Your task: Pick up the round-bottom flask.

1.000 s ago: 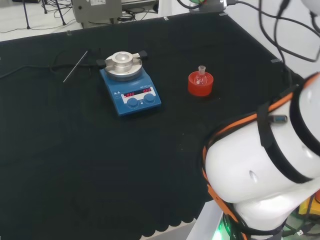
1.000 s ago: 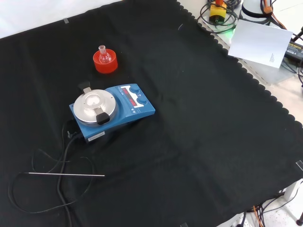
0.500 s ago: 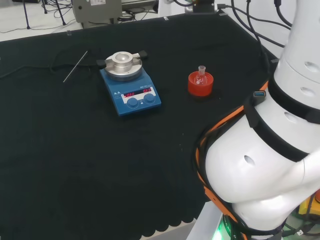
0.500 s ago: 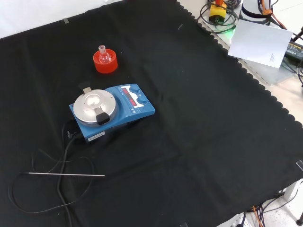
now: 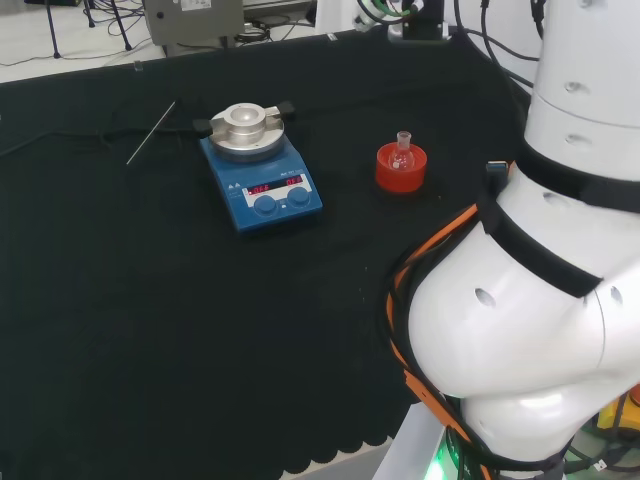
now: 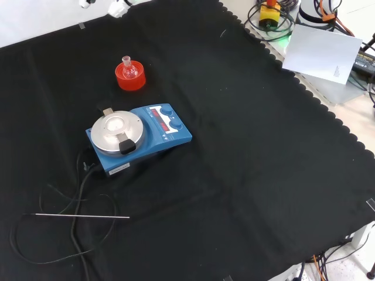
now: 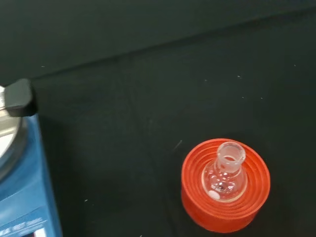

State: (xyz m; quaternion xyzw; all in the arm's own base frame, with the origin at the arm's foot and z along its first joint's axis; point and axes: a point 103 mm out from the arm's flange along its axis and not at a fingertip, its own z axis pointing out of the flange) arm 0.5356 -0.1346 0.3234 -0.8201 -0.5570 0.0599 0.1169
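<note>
One round-bottom flask [image 6: 126,66] sits upright in its red ribbed stand [image 6: 130,78] on the desk [image 6: 246,146], at five o'clock from the hand [image 6: 117,7], well apart; whether the hand's fingers are spread or closed cannot be told.

In the head view the round-bottom flask [image 5: 403,150] sits upright in its ribbed ring stand [image 5: 401,168] right of centre on the counter [image 5: 150,300]. The stirrer plate [image 5: 260,170] stands well apart to its left, and a thin rod [image 5: 151,132] lies at the upper left beyond it.
</note>
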